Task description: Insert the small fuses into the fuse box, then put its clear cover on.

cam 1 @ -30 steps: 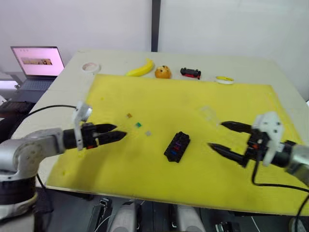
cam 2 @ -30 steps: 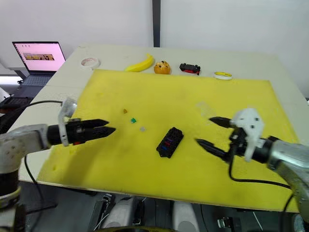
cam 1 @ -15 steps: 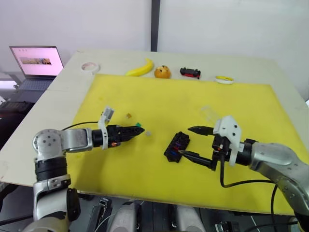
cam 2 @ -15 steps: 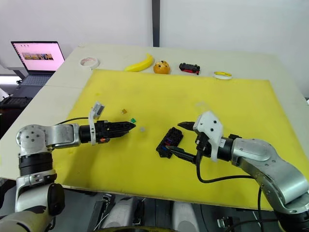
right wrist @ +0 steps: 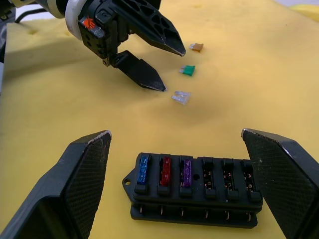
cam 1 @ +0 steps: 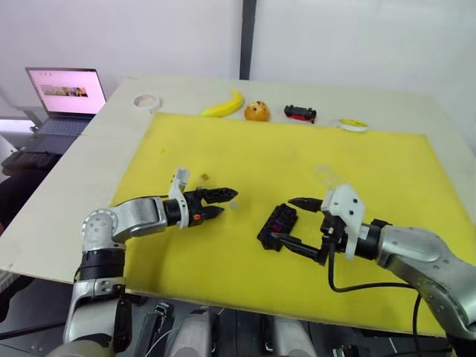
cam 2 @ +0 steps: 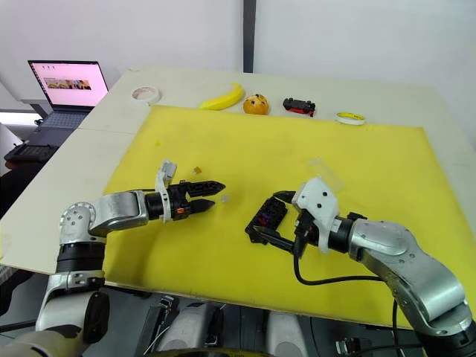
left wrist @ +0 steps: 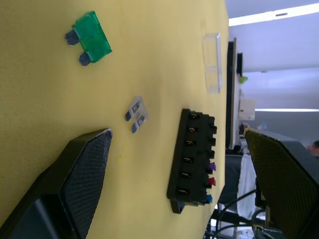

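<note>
Fuse box (right wrist: 194,186) between the wide-open right hand (cam 1: 290,222)'s fingers; left hand (right wrist: 164,67) open beside grey fuse (right wrist: 181,97).

Banana (cam 1: 222,105), orange (cam 1: 258,111), laptop (cam 1: 65,84)

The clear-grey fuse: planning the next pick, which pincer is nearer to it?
Left. The left pincer is open right beside the clear-grey fuse; the right pincer, also open, straddles the fuse box farther off.
</note>
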Available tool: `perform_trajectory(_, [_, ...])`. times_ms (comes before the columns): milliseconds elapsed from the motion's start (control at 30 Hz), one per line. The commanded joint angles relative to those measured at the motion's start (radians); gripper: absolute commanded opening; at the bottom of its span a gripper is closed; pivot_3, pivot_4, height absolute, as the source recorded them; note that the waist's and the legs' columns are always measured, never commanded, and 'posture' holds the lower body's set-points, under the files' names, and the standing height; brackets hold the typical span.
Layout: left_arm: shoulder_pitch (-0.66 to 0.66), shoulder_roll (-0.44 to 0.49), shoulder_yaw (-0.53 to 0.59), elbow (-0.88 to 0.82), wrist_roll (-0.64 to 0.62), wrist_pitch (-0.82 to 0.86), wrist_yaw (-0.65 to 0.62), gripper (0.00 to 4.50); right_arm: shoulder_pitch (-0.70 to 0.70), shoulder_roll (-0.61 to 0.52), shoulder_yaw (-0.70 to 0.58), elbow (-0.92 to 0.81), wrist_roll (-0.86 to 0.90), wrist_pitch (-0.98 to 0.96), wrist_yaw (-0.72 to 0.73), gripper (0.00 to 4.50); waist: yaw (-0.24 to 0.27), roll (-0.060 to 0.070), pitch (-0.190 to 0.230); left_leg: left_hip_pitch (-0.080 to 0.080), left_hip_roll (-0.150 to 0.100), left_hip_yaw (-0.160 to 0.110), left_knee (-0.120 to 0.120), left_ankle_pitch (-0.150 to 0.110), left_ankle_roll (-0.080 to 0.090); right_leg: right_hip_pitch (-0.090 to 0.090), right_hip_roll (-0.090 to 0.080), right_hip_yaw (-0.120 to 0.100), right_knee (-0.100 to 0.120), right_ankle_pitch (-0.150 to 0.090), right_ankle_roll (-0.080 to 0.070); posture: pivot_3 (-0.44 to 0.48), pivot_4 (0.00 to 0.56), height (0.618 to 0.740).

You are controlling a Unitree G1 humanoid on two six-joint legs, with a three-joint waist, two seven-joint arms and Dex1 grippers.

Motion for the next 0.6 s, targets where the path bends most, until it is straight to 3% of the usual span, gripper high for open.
perform_trajectory(33, [0.032, -0.006, -0.050, -0.019, -0.068, -0.057, 0.036, 4.50, 0.007, 0.014, -0.009, -0.033, -0.004, -0.015, -0.012, 4.47, -0.001, 0.000, 0.000, 0.000, 0.000, 0.000, 0.000, 0.000, 0.000, 0.000, 0.000, 0.000, 0.000, 0.000, 0.000, 0.000, 0.150, 0.740])
perform_trajectory(600, [0.031, -0.033, -0.138, -0.005, -0.082, -0.137, 0.020, 4.50, 0.008, 0.033, 0.008, -0.039, -0.018, -0.010, -0.027, 4.47, 0.004, 0.000, 0.000, 0.000, -0.001, -0.001, 0.000, 0.000, 0.001, 0.002, 0.000, 0.000, -0.001, 0.000, 0.000, 0.000, 0.150, 0.740])
